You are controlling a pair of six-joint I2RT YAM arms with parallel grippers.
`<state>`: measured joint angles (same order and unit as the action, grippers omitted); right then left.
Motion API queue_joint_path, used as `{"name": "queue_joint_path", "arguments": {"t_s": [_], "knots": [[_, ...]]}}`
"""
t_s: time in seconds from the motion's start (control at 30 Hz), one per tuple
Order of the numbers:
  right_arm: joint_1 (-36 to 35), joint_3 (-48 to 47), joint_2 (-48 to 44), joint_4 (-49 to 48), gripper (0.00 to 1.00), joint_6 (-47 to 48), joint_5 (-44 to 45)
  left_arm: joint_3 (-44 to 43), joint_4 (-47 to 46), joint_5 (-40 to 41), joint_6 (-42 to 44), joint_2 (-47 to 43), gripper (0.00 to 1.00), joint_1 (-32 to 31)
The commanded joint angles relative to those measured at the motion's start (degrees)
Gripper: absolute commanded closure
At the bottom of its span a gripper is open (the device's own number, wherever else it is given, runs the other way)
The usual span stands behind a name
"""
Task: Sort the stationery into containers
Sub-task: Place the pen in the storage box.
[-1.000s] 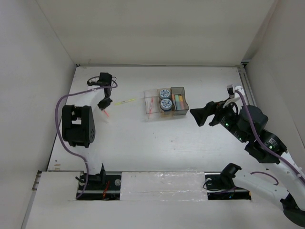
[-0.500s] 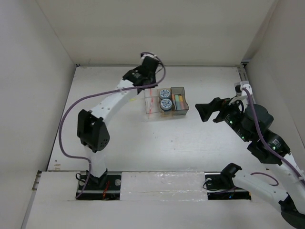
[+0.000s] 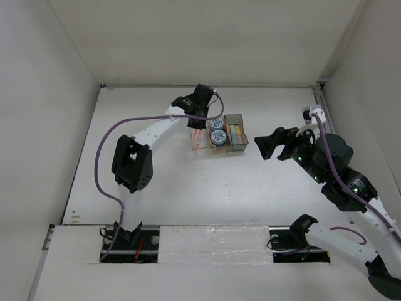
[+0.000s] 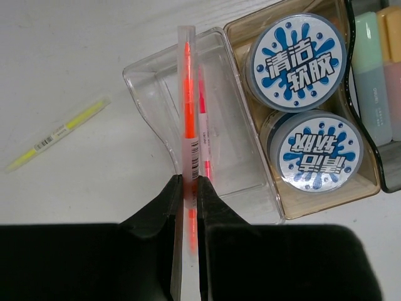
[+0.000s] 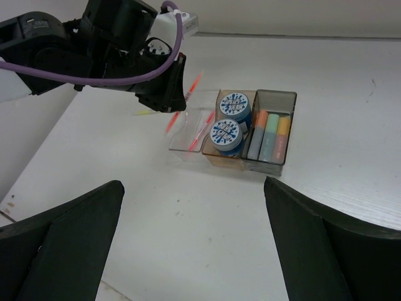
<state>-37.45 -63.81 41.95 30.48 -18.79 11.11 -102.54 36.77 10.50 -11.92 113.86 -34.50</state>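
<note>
Looking down from the top camera, the left end effector [image 3: 197, 121] hangs over the clear bin [image 3: 195, 145], the left-most of three joined containers. The right end effector [image 3: 263, 149] sits well to their right, its jaws spread wide with nothing between them.

In the left wrist view the jaws are pinched almost shut on the orange pen [image 4: 187, 94]. They grip it toward one end, and the rest of the pen reaches out along the clear bin's length. A red pen [image 4: 203, 119] already lies in that bin. The amber bin [image 4: 241, 28] next to it holds two round tubs with blue-white labels [image 4: 297, 53], and the grey bin [image 4: 390, 179] holds pastel markers [image 4: 366, 69]. A yellow-green pen [image 4: 59, 132] lies on the surface [image 4: 94, 37], left of the bins and apart from them.

From the right wrist view the held pen slants in the air above the clear bin's left side, not yet inside it.

The step in hand looks like delivering the orange pen to the pen bin. The next move calls for lowering it, levelled and lined up with the bin so both ends clear the rim, and then parting the jaws. After that, the yellow-green pen appears to be the last item outside the bins.
</note>
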Motion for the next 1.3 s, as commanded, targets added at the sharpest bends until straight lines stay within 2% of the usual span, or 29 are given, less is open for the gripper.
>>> {"name": "queue_joint_path", "arguments": {"t_s": [0.0, 0.13, 0.4, 1.27], "knots": [[0.4, -0.9, 0.5, -2.2, 0.0, 0.9, -1.1, 1.5, -0.1, -0.9, 2.9, 1.3, 1.0, -0.4], [0.4, -0.3, 0.5, -2.7, 0.0, 0.9, -1.7, 2.1, -0.7, -3.5, 3.4, 2.3, 1.0, -0.4], [0.4, 0.2, 0.0, -2.7, 0.0, 1.5, -1.2, 2.1, -0.7, -3.5, -0.2, 4.0, 1.0, -0.4], [0.4, 0.7, -1.1, -2.7, 0.0, 1.5, -1.7, -1.0, -2.5, -2.5, -3.0, 6.3, 1.0, -0.4]]}}
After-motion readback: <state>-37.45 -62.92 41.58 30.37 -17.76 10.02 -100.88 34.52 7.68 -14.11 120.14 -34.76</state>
